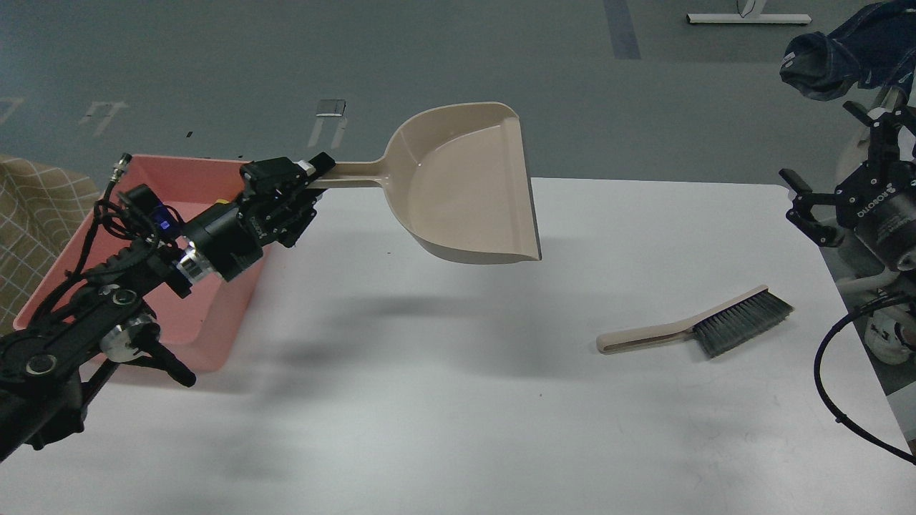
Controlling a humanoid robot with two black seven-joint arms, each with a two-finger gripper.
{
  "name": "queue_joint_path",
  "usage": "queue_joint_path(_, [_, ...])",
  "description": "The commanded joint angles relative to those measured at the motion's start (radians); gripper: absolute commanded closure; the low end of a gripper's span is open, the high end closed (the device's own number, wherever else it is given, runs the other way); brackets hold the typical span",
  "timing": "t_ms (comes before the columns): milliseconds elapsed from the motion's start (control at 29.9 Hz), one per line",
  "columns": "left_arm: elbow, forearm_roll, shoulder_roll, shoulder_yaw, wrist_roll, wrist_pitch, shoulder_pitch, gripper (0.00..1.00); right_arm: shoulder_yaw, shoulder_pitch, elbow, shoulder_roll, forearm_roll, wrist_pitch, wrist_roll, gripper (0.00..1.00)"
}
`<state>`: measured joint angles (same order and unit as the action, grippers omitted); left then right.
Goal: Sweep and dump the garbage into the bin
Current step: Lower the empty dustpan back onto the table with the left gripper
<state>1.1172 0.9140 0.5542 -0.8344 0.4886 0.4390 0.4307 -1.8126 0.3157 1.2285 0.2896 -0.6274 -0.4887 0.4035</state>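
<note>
My left gripper (311,175) is shut on the handle of the beige dustpan (465,189) and holds it in the air above the white table, pan empty, its mouth facing right. The pink bin (150,172) stands at the table's left; my left arm hides most of it and the yellow garbage inside. The hand brush (698,329) lies flat on the table at the right, bristles to the right. My right gripper (830,179) is open and empty, raised above and to the right of the brush, apart from it.
The white table (458,400) has its right edge close under my right arm. A checked cloth (36,207) lies off the table's left side. A dark blue garment (844,50) hangs at the upper right. A black cable (834,386) loops below my right arm.
</note>
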Motion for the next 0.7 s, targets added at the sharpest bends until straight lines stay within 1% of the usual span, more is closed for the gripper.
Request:
queue_joint_path(0, [-0.036, 0.055, -0.081, 0.078, 0.0, -0.075, 0.028, 0.81, -0.008, 0.023, -0.017, -0.001, 0.0, 0.0, -0.005, 0.0])
queue_joint_path(33, [-0.043, 0.059, -0.094, 0.089, 0.0, -0.095, 0.03, 0.81, -0.008, 0.025, -0.021, -0.004, 0.0, 0.0, -0.008, 0.0])
queue_joint_path(100, [-0.066, 0.062, -0.132, 0.124, 0.0, -0.141, 0.04, 0.81, -0.008, 0.029, -0.021, -0.042, 0.0, 0.0, -0.029, 0.0])
queue_joint_path(234, [-0.086, 0.062, -0.164, 0.156, 0.0, -0.157, 0.045, 0.81, -0.008, 0.033, -0.035, -0.069, 0.0, 0.0, -0.031, 0.0])
queue_joint_path(435, [-0.106, 0.08, -0.166, 0.212, 0.0, -0.19, 0.043, 0.81, -0.008, 0.042, -0.058, -0.075, 0.002, 0.0, -0.034, 0.0])
queue_joint_path(569, [-0.155, 0.149, -0.172, 0.235, 0.0, -0.194, 0.043, 0.81, -0.008, 0.054, -0.072, -0.078, 0.008, 0.0, -0.061, 0.0])
queue_joint_path(669, [-0.163, 0.149, -0.171, 0.235, 0.0, -0.194, 0.045, 0.81, -0.01, 0.054, -0.072, -0.078, 0.009, 0.0, -0.068, 0.0])
